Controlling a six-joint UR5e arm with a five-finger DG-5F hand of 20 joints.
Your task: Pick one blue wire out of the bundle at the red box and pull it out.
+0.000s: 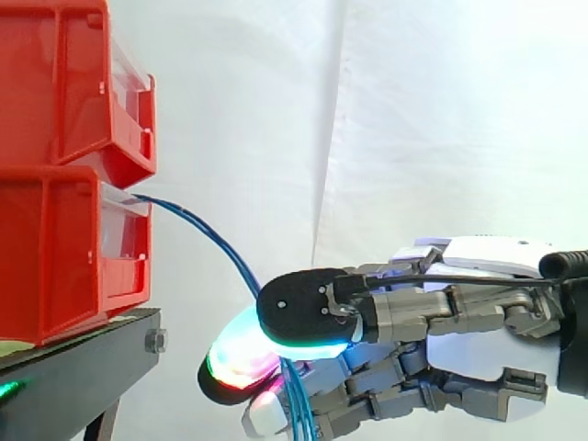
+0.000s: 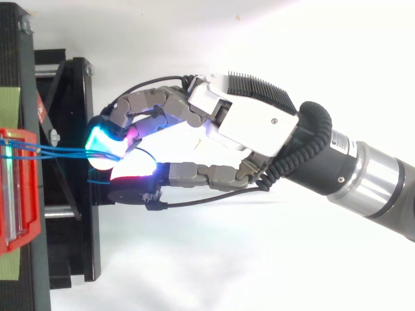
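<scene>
thin blue wires [image 1: 219,241] pinched in hand [image 2: 253,123]

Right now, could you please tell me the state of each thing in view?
hand: shut, fingers and thumb pinching the blue wires.
blue wires: one end in the lower red bin, curving down into the hand.
lower red bin: resting on the black stand, wires leaving its front.
upper red bin: stacked on the lower one.
</scene>
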